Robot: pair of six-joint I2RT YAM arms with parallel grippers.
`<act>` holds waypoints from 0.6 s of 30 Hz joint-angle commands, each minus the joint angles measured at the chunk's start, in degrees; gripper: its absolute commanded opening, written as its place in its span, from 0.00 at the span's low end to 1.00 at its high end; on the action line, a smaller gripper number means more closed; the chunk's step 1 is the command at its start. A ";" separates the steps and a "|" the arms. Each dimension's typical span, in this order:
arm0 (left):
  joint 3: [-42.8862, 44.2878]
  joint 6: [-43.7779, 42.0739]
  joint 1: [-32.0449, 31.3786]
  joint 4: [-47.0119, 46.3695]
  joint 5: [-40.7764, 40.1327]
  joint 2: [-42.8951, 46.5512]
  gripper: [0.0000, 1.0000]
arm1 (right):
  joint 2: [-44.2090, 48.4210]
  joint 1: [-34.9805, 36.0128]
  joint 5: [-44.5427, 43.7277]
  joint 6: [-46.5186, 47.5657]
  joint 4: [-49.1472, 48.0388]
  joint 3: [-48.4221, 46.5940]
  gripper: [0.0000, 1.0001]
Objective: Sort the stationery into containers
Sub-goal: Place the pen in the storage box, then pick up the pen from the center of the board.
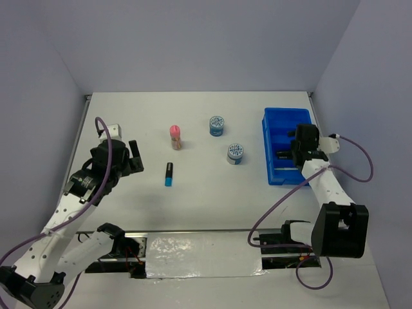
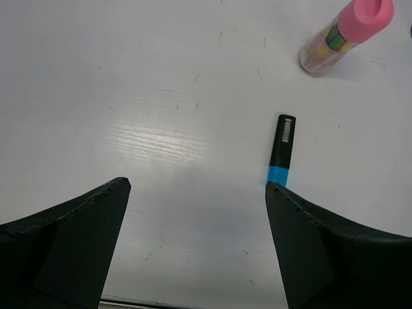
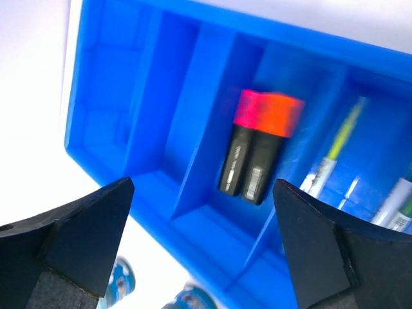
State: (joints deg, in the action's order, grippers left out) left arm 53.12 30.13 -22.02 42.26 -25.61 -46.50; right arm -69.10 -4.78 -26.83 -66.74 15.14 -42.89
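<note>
R gripper (image 3: 201,185) is hovering over the blue tray (image 3: 129,116) w/ jaws spread wide, gripping nothing. Below it the pink-capped highlighter (image 3: 233,158) and orange-capped highlighter (image 3: 262,164) are lying side by side, touching, in one compartment, w/ thin pens (image 3: 335,148) resting in the next: like w/ like, apparently. L gripper (image 2: 196,185), jaws also wide apart & empty, is hanging over the table (image 2: 129,77), facing the blue-capped highlighter (image 2: 282,151), prob. the next pick. The pink-topped tube (image 2: 344,32) is standing beyond it. Two patterned tubs (image 1: 217,125) are waiting mid-table, apart from the tray.
</note>
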 commanded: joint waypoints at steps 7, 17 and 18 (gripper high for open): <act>1.90 3.09 3.55 1.68 -7.00 -0.43 0.99 | 1.78 27.84 5.70 32.09 -1.26 -17.54 1.00; 0.84 3.88 8.57 0.81 -8.15 5.63 0.99 | -30.32 64.44 -10.17 25.44 13.48 -38.73 1.00; 0.93 3.97 8.57 1.15 -8.06 5.46 0.99 | -34.05 65.24 -10.35 24.91 15.95 -42.41 1.00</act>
State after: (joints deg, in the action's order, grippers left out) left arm 53.12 33.45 -13.78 44.88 -32.82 -41.47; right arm -93.23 58.06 -31.27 -40.16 21.50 -78.13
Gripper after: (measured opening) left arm 0.994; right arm 0.997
